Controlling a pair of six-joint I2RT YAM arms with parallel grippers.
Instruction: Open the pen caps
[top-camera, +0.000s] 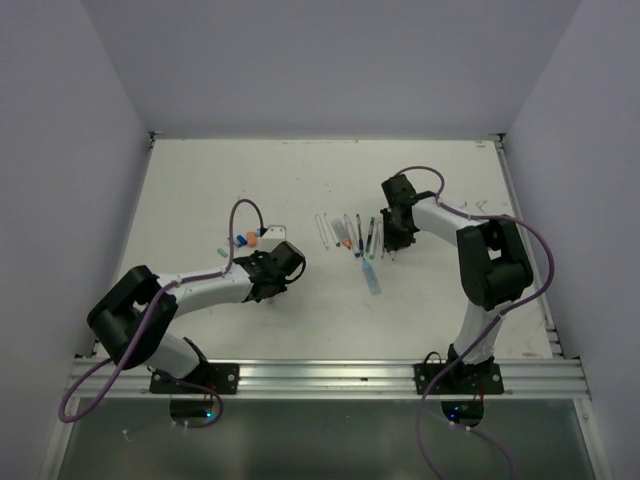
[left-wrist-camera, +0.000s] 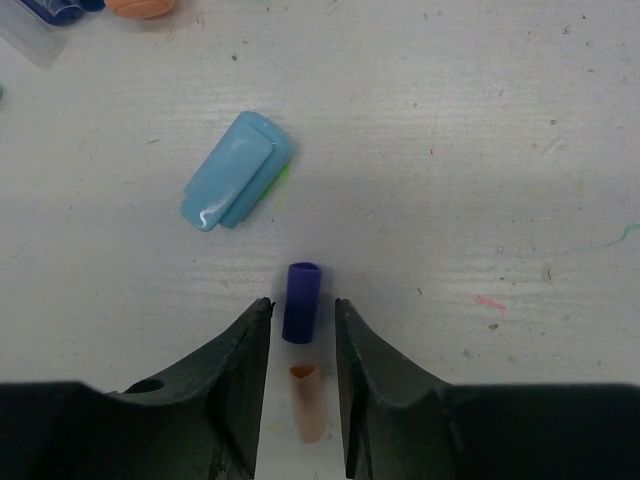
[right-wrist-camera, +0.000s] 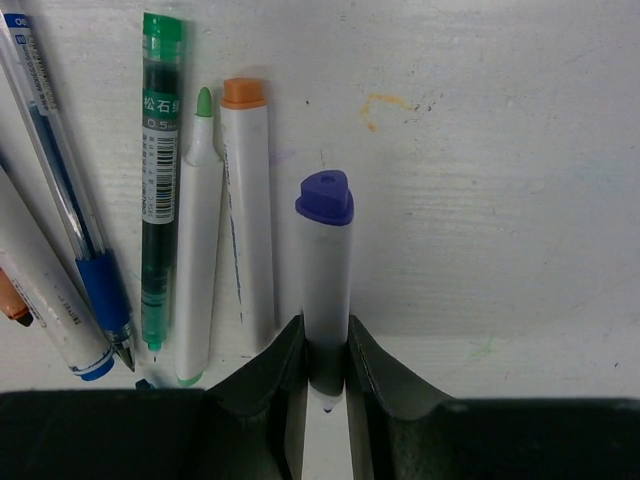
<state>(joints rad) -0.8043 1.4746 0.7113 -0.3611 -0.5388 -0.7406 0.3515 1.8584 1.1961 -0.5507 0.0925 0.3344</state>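
Scuffed white bench (top-camera: 200, 190). Left tool (left-wrist-camera: 303, 305) gapes around a loose purple cap (left-wrist-camera: 302, 295) just beside the light-blue cap (left-wrist-camera: 237, 185). Right tool (right-wrist-camera: 325, 328), well apart from it, clamps the purple-ended pen (right-wrist-camera: 326, 260). Looks uncapped, so next it's park it and grab another.

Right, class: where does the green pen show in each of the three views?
Top: green pen near the right end of the pen row, beside the right claw.
Left wrist: not in it.
Right wrist: the pen upper left, left of the claw.
Shared landmark: the right claw.
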